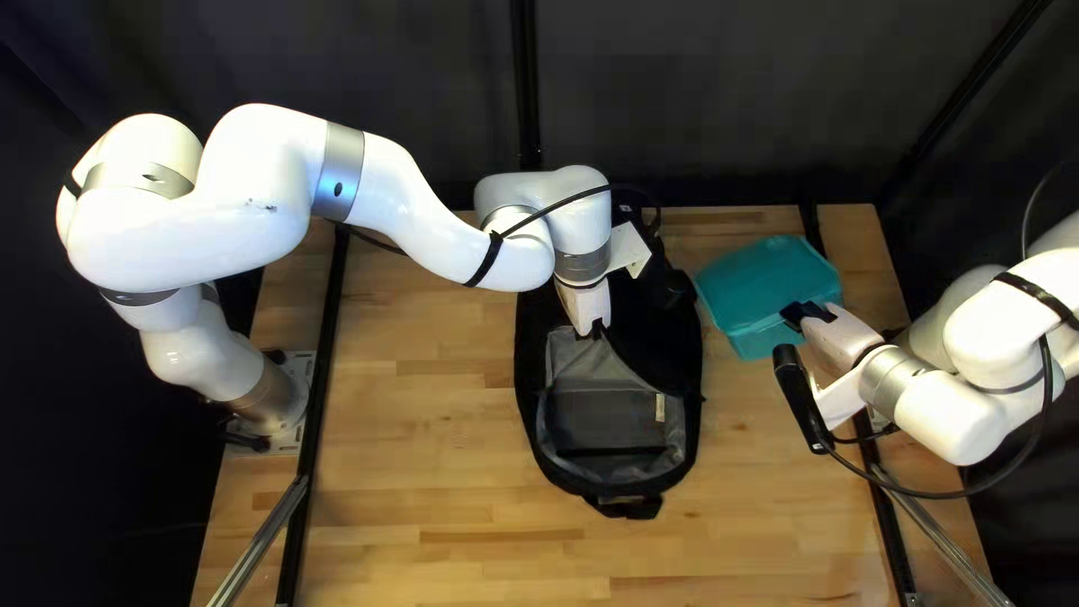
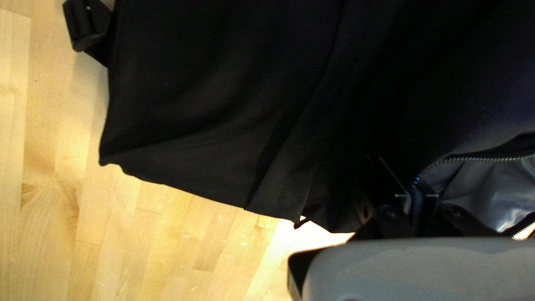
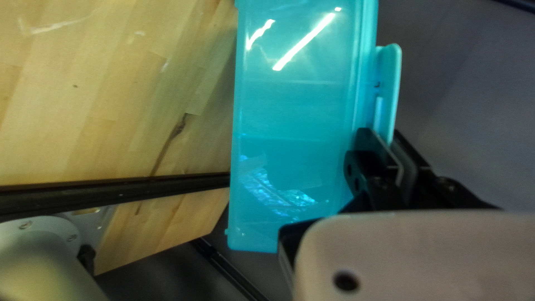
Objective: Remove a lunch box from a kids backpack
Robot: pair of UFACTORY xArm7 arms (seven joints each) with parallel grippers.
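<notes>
Two things are gripped at once over the wooden table (image 1: 427,393): the black backpack (image 1: 674,337) by one arm and the teal lunch box (image 1: 759,281) by the other. The backpack lies near the middle of the tabletop, its main compartment open and showing a grey lining (image 1: 607,377) with a small pale label (image 1: 660,407) inside (a carry loop (image 1: 629,508) lies at the end nearest the view's bottom). My left gripper (image 1: 592,328) points down at the far edge of that opening, and its wrist view shows the jaws closed on the backpack's black cloth, right where the zipper (image 2: 485,159) curves in between them. The same view shows a strap buckle (image 2: 89,25) beside the backpack's outer side, over bare wood. The lunch box is out of the backpack, to the right of it in the top left view, held at a tilt near the table's far right part. My right gripper (image 1: 805,313) has its jaws closed on the box's raised latch (image 3: 387,95), one finger on each side, the inner one up against the box wall. In the right wrist view the box hides part of a black rail (image 3: 111,188) and reaches past the table's edge, with the dark curtain (image 3: 462,111) behind it. It looks raised, though I cannot tell whether any corner touches the wood.
</notes>
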